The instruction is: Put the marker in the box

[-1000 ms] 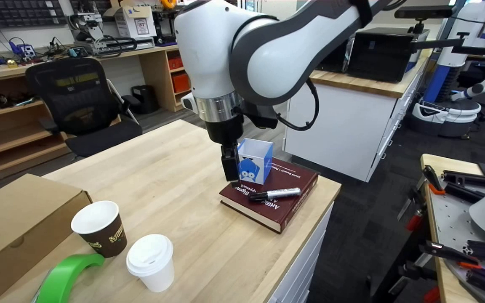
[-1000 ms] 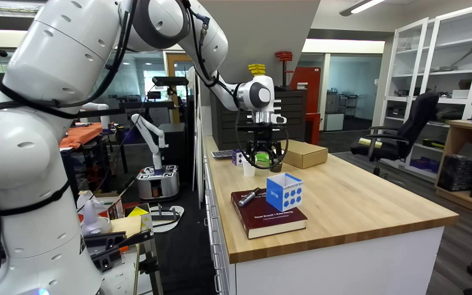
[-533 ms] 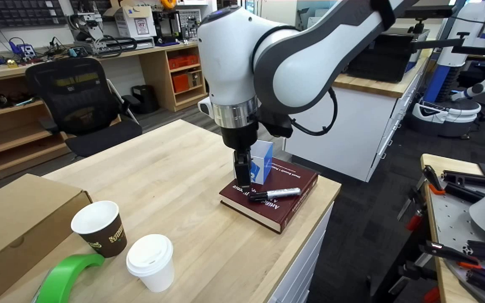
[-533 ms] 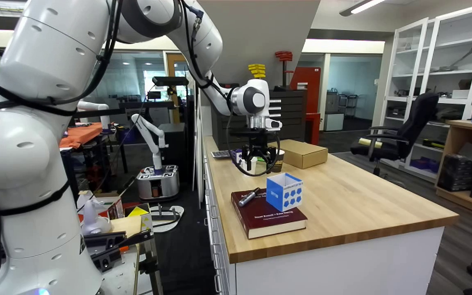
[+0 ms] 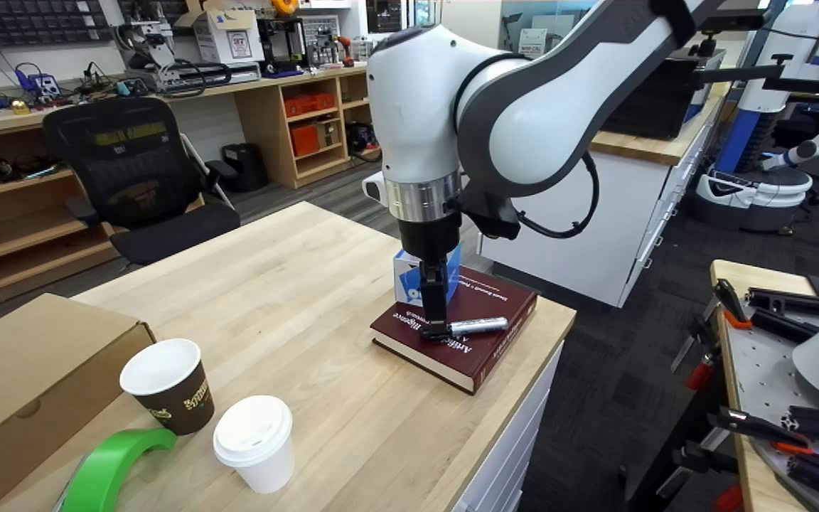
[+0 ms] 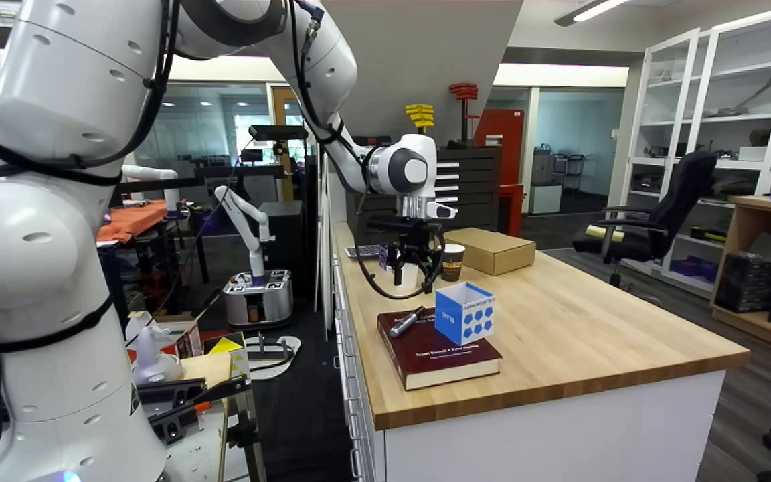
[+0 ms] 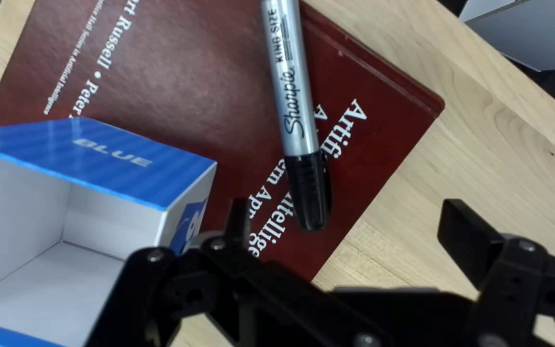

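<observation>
At lower left of the wrist view, the box (image 7: 113, 161) stands on the book (image 7: 210, 91). Right of it, at upper centre, the marker (image 7: 296, 111) lies on the book, long axis nearly top to bottom, cap pointing down the frame toward the gap of the gripper (image 7: 349, 226), nearer the finger at frame left. The jaws stand wide, holding nothing. They would close across the marker, so the coming move probably calls for shifting up the frame, then lowering to straddle it. In an exterior view the arm (image 5: 544, 128) reaches in from the upper right, wrist pointing down.
</observation>
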